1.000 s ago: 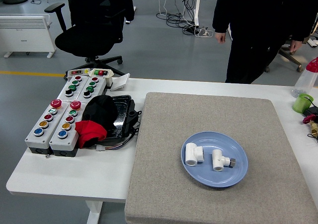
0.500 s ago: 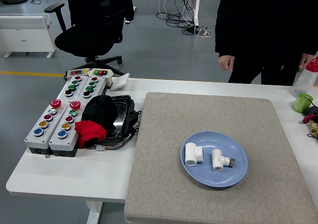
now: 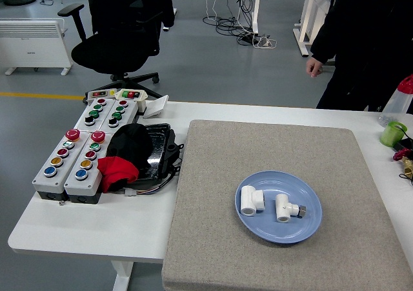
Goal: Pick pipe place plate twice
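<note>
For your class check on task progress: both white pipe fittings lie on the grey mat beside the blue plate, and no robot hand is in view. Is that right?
Not quite. The head view shows both pipe fittings lying on the blue plate, not beside it; the plate rests on the grey mat. The rest holds: no robot hand is in view.

You have open grey mat point(image 3: 271, 149) all around the blue plate point(image 3: 310, 230); button boxes point(image 3: 84, 149) and black clutter point(image 3: 145, 152) crowd the desk's point(image 3: 84, 223) left side.

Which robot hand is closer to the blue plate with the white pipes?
Neither can be judged: no robot hand shows. The blue plate holds two white pipes; a person's hand hangs beyond the table.
</note>
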